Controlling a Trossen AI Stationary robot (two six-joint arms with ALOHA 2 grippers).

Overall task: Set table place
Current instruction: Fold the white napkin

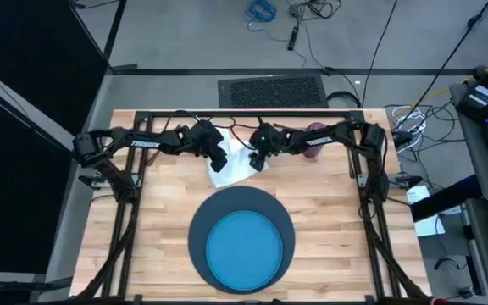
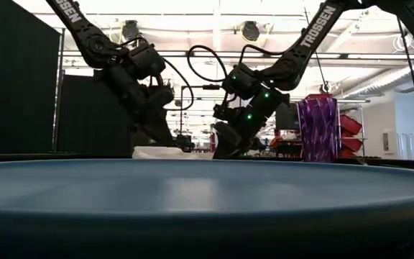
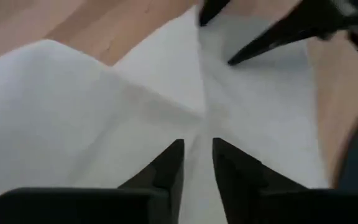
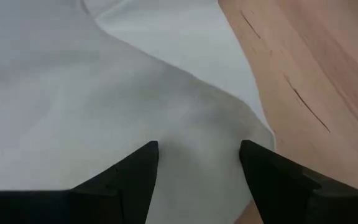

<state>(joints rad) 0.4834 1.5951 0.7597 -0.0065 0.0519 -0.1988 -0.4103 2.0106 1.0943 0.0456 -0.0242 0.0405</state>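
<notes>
A white napkin lies crumpled on the wooden table, toward its far edge. Both grippers are down at it. My left gripper is shut on a raised fold of the cloth. My right gripper stands open over the napkin's right part, close to its edge beside bare wood. A purple cup stands upright on the table just right of the right gripper. A blue plate rests on a round navy mat nearer the front. My left gripper pinches a raised fold of the napkin between its two fingers, coming from above and slanting down. Creases run out from the pinch across the cloth. The rest of the napkin lies on the table. My right gripper's fingertips are down at the cloth; whether they touch it I cannot tell.
The two grippers are close together over the napkin; the right one's fingers show in the left wrist view. The cup stands near the right arm. Bare wood lies left and right of the mat. A black frame runs along the table's far edge.
</notes>
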